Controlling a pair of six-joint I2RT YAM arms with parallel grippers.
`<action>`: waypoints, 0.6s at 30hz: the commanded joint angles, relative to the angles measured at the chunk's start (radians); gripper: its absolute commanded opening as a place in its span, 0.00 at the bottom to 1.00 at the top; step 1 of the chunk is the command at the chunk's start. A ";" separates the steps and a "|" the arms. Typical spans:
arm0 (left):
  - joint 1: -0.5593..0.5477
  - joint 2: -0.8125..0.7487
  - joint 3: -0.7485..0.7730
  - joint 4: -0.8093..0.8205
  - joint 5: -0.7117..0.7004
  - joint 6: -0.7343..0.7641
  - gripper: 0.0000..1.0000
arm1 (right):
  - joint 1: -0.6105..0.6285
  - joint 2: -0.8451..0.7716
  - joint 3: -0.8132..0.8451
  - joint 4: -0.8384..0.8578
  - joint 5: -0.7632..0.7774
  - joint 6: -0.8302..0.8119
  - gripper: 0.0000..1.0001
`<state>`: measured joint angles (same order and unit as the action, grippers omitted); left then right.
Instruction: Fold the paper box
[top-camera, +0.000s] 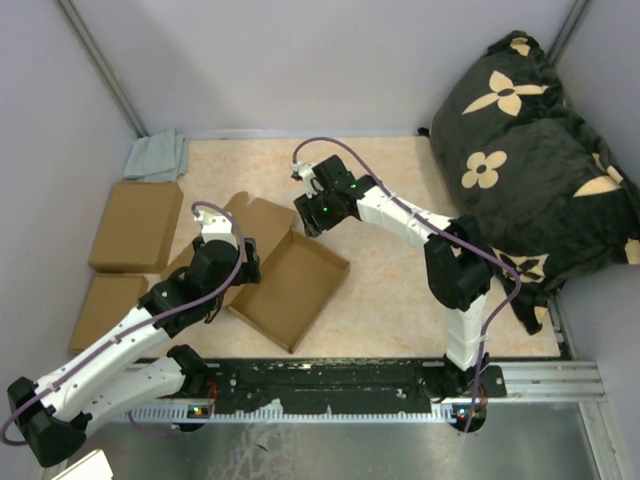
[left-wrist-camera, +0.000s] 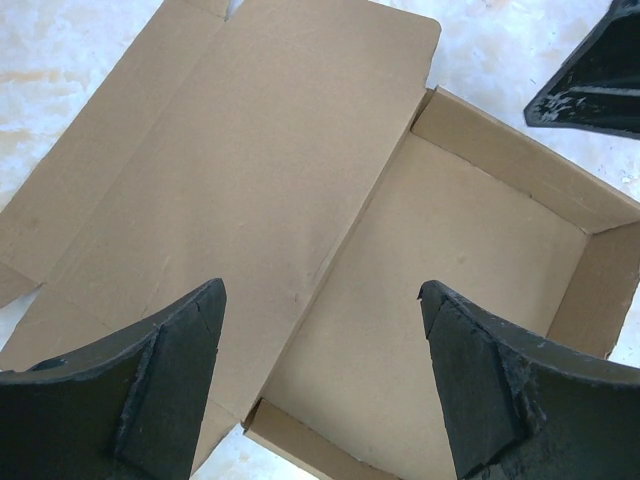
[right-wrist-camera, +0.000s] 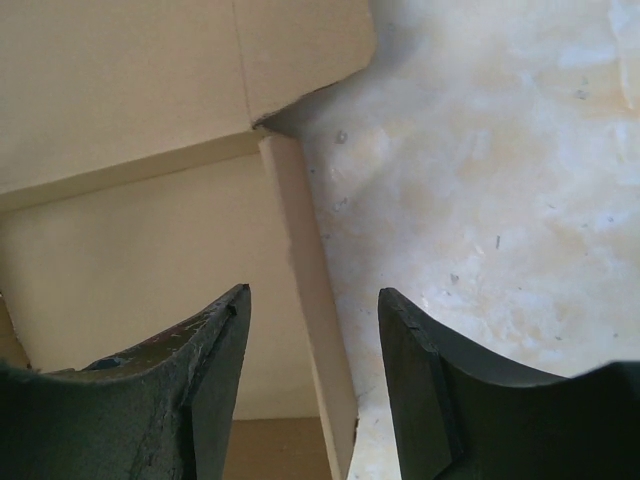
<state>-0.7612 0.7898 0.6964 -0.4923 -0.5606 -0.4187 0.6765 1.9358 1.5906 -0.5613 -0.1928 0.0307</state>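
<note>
The paper box (top-camera: 292, 288) lies at the middle of the table as a shallow brown tray with raised walls. Its flat lid panel (top-camera: 262, 218) is spread out to the far left. My left gripper (top-camera: 244, 262) hovers over the tray's left side and is wide open; the left wrist view shows nothing between its tips (left-wrist-camera: 322, 288) above the crease where lid (left-wrist-camera: 230, 170) meets tray floor (left-wrist-camera: 440, 290). My right gripper (top-camera: 310, 216) is at the tray's far corner. It is open (right-wrist-camera: 313, 290), with the thin side wall (right-wrist-camera: 312, 340) standing between its fingers, touching neither.
Two finished brown boxes (top-camera: 137, 225) (top-camera: 108, 305) lie at the left edge, with a grey cloth (top-camera: 157, 155) behind them. A black flowered cushion (top-camera: 530, 150) fills the right side. The arm rail (top-camera: 350, 385) runs along the near edge.
</note>
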 joint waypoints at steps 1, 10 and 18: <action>0.012 -0.003 -0.011 0.026 -0.001 -0.002 0.85 | 0.032 0.054 0.062 -0.001 -0.005 -0.035 0.55; 0.025 0.014 -0.014 0.036 0.015 0.002 0.85 | 0.041 0.088 0.033 0.032 0.016 -0.002 0.51; 0.047 0.038 -0.013 0.047 0.048 0.007 0.84 | 0.017 0.019 -0.121 0.074 0.145 0.118 0.14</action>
<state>-0.7265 0.8227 0.6903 -0.4751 -0.5362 -0.4179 0.7105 2.0338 1.5562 -0.5255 -0.1310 0.0750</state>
